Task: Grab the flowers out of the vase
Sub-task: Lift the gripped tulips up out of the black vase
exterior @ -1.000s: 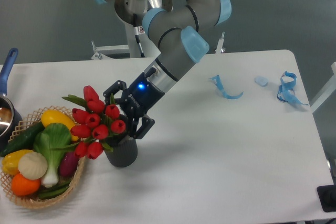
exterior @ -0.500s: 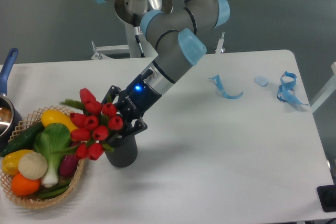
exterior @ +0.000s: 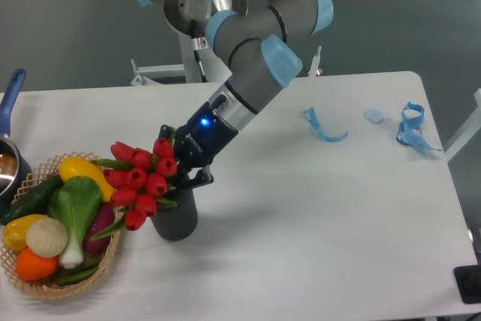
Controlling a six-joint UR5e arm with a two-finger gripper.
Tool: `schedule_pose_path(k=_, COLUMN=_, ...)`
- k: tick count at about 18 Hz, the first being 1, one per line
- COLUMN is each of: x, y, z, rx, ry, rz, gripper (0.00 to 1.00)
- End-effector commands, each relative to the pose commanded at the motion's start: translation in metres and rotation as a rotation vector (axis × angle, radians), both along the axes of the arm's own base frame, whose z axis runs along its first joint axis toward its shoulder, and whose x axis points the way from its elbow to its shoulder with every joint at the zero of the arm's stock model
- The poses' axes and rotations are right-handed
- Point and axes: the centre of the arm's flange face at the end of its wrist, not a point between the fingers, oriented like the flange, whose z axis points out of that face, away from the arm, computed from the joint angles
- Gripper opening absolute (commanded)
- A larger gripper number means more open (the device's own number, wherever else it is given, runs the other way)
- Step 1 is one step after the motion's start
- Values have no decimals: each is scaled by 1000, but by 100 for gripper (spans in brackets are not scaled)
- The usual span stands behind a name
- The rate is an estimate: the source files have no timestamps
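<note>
Flowers: the bunch of red artificial tulip buds with green leaves leans out to the left over the rim of the vase, its heads hanging toward the basket; the stems run down to the right, and their lower ends appear to sit inside the vase mouth.
Vase: the short dark grey ribbed cylinder stands upright on the white table, just beside the basket, directly below the gripper.
Gripper: the black two-finger gripper reaches in low from the right and sits against the stems just above the vase rim — the fingers look drawn in around them, gripping the bunch, though leaves hide the contact itself.
Reason for the hold: taking the bunch high on the stems, not on the buds, gives a firm part to clamp and leaves the heads free.
Stage: grasp seemingly made; the lift out of the vase is not yet finished.
Risk: the tilt of the bunch could drag the vase sideways on the way up.
Neighbours: a wicker basket of colourful vegetables to the left — touching or nearly touching the lowest buds.
</note>
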Motion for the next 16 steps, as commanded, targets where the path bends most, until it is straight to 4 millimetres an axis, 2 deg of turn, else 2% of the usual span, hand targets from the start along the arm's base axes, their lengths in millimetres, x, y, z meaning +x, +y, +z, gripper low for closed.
schedule_pose_path(k=9, x=4, y=-8, z=89, rx=76, ry=-55, rz=68, gripper=23)
schedule_pose_path(k=13, x=-11, y=-26, z=128, rx=156, ry=-80, rz=94, gripper=24)
schedule_pose_path(k=16, x=-24, y=-36, z=147, rx=172, ry=-74, rz=130, gripper=24)
